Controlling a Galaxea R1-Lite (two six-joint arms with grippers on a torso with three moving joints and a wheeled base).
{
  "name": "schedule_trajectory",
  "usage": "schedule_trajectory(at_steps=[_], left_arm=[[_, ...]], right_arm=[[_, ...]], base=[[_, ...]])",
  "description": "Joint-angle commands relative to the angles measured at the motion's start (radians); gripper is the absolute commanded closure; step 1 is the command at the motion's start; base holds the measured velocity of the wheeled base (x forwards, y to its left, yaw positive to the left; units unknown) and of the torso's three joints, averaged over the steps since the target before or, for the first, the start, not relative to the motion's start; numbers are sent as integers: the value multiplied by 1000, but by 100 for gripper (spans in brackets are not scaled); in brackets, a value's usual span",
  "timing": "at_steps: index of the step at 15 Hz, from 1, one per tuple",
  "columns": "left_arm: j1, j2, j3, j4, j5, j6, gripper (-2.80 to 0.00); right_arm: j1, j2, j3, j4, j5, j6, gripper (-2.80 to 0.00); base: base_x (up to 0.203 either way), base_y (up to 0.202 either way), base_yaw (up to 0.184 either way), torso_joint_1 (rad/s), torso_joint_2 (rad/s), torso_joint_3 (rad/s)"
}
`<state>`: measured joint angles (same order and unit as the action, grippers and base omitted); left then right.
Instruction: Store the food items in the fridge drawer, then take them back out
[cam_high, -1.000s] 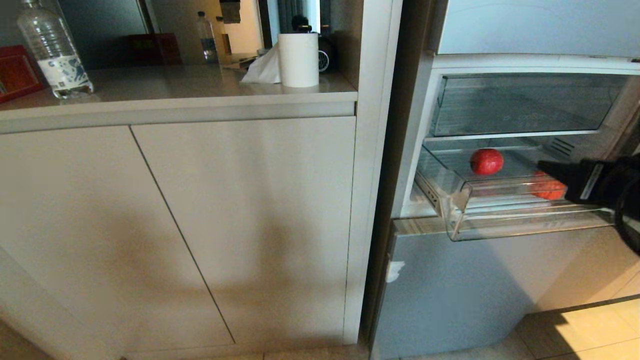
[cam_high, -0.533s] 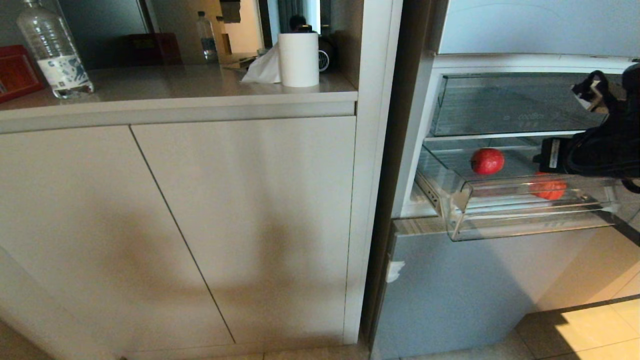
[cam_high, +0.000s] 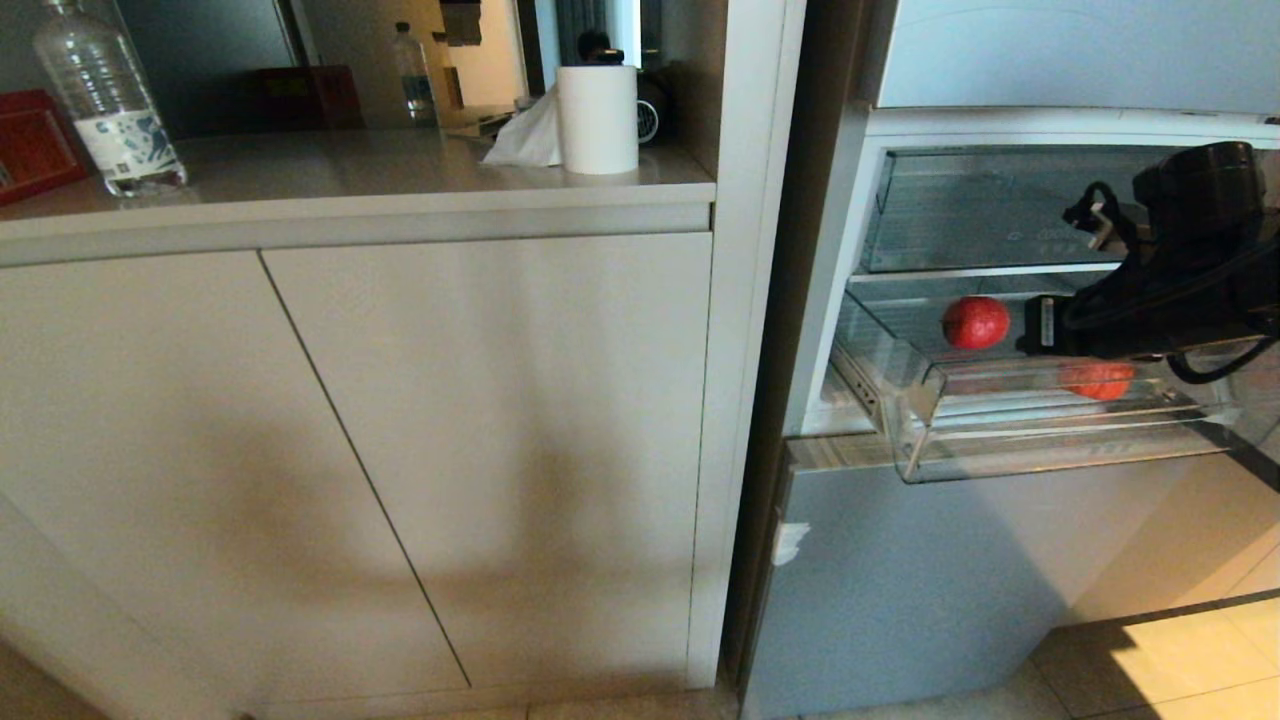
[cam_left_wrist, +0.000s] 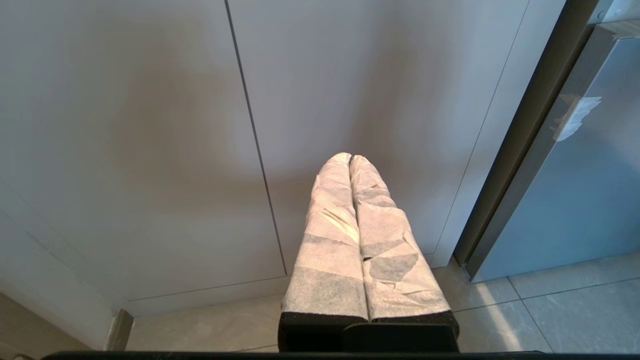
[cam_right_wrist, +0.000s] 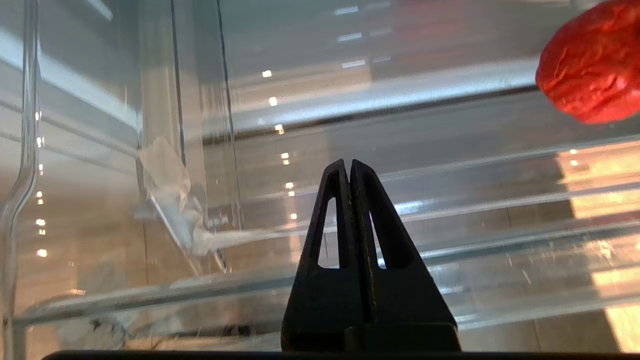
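The clear fridge drawer (cam_high: 1050, 432) is pulled out, and two red food items lie in it: a round one (cam_high: 975, 322) at the back left and another (cam_high: 1098, 380) behind the front lip. My right gripper (cam_high: 1030, 338) reaches in over the drawer between them, just right of the round one. In the right wrist view this gripper (cam_right_wrist: 349, 162) is shut and holds nothing. It hangs over the drawer's ribbed bottom (cam_right_wrist: 450, 200), with a wrinkled red food item (cam_right_wrist: 595, 65) off to one side. My left gripper (cam_left_wrist: 349, 157), wrapped in white, is shut and empty, low before the cabinet.
Above the drawer sits a deeper clear bin (cam_high: 1000, 210). A silver-blue fridge panel (cam_high: 900, 580) is below it. Grey cabinet doors (cam_high: 400, 450) fill the left. Their counter holds a water bottle (cam_high: 105, 100) and a paper roll (cam_high: 597, 120).
My right arm has swung up from the lower right edge and reached left over the drawer, ending closer to the round red item. Both red items stay put.
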<state>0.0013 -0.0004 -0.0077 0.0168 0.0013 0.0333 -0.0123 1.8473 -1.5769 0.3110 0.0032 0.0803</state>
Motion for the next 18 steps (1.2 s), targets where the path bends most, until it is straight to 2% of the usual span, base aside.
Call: schedule_trajectory(at_steps=[1, 5, 11, 18], left_arm=[[0, 0, 0, 0, 0, 0, 0], [0, 1, 0, 0, 0, 1, 0], [0, 0, 0, 0, 0, 0, 0], [0, 0, 0, 0, 0, 2, 0]], right_arm=[[-1, -33, -32, 120, 0, 0, 0], [-21, -134, -37, 282, 0, 0, 0], [-30, -71, -78, 272, -6, 11, 0], [-48, -96, -29, 329, -7, 1, 0]], base=[[0, 0, 0, 0, 0, 0], [0, 0, 0, 0, 0, 0], [0, 0, 0, 0, 0, 0], [0, 0, 0, 0, 0, 0]])
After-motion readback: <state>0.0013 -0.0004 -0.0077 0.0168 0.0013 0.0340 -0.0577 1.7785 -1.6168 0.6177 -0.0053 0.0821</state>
